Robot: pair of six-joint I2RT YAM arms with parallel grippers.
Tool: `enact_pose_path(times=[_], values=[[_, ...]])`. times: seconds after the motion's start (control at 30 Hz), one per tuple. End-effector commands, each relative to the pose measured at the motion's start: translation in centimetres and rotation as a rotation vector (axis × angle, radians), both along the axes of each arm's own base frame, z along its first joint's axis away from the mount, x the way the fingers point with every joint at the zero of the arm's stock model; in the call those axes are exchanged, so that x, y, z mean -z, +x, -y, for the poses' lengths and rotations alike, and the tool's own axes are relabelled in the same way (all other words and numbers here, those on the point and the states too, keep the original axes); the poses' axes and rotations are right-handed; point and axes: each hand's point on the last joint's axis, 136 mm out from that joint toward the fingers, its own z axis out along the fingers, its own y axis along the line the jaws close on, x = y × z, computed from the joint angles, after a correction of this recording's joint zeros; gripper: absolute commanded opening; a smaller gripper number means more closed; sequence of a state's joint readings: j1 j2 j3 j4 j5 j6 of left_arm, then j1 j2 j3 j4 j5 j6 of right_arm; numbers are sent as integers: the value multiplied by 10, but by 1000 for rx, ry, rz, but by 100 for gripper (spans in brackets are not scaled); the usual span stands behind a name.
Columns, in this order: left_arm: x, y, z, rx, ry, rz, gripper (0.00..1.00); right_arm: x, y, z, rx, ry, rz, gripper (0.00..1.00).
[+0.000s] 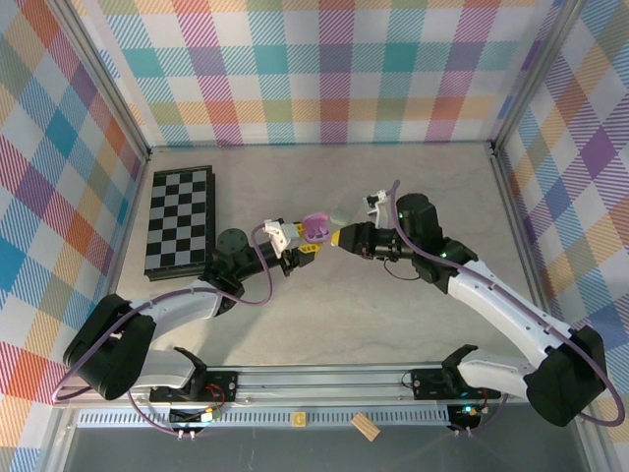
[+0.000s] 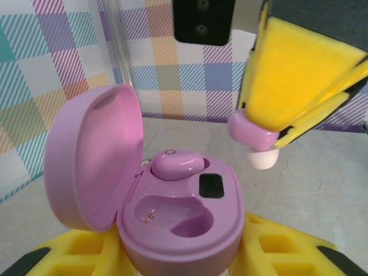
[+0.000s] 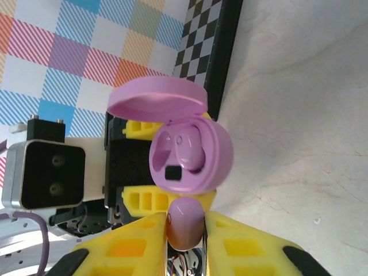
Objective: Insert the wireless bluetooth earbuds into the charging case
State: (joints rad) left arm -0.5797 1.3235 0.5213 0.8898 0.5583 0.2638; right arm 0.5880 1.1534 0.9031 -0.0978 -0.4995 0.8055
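The left jaws grip the open case [image 2: 190,238], one earbud [image 2: 175,164] seated, the near well [image 2: 187,217] empty. The right jaws pinch the second earbud [image 2: 253,131] just beside the case, not touching it. Held by so little and angled off the well, it could catch the rim [image 2: 237,227], twist loose and drop to the worktop [image 2: 322,172].

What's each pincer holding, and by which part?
Left pincer: open lilac plastic charging case, by its base. Right pincer: small lilac plastic earbud, by its body.
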Motion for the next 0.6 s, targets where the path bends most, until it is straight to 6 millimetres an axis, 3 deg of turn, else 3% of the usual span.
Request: enact_pose_path(times=[0.0, 0.57], values=[[-13, 3, 7, -3, 0, 73, 38, -28, 3, -9, -37, 54, 54, 21], [-7, 6, 22, 5, 36, 84, 37, -13, 9, -28, -55, -31, 58, 21]])
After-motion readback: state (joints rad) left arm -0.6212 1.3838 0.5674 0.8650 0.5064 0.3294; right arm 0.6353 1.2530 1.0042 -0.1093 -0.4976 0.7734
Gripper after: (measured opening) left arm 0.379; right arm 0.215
